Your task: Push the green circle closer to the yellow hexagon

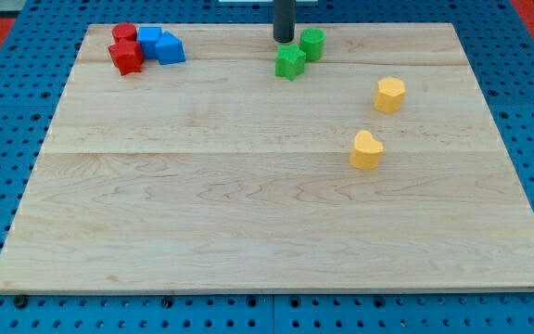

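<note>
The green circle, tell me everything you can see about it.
The green circle is a small, solid green cylinder standing upright on the wooden board, near the view's top edge. The green star sits just below-left, touching or nearly so. My tip stands close on its left; contact is unclear.

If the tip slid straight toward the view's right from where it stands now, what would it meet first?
Most likely the green circle block, just to the view's right of my tip. The green star-shaped block sits lower, probably off that line; depth is unclear.
</note>
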